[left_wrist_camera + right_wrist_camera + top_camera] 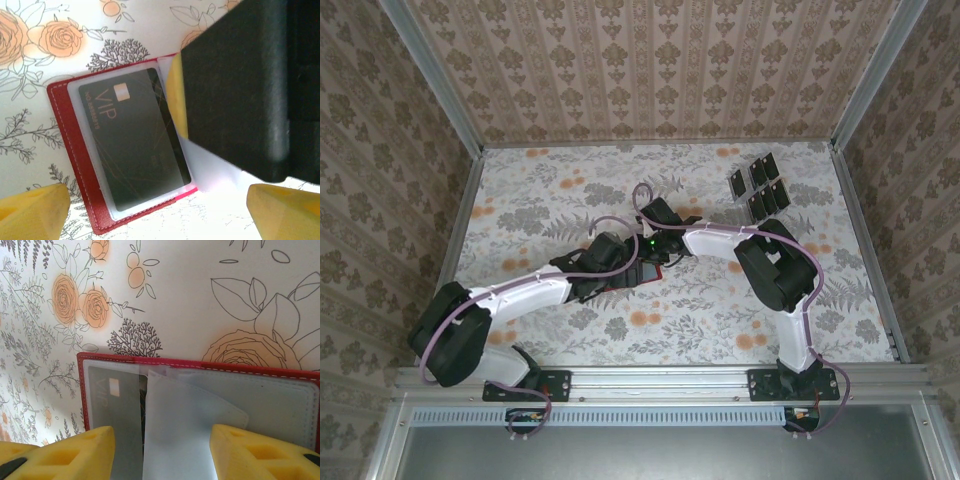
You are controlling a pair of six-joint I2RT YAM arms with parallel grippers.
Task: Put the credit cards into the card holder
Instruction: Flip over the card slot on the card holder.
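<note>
The card holder (632,278) lies open mid-table beneath both grippers, its red border (62,130) around clear pockets. One black credit card (132,135) marked VIP sits inside a clear pocket, and it shows through the plastic (112,405) in the right wrist view too. Several more credit cards (760,185) lie in a group at the back right. My left gripper (157,206) hovers wide open over the holder's near edge. My right gripper (162,450) is open over the holder (200,366), a loose clear leaf (190,430) between its yellow fingers (175,100).
Patterned walls and metal rails (460,215) close in the floral table on three sides. The two wrists crowd each other at the centre (642,250). A purple cable (620,222) loops above the left wrist.
</note>
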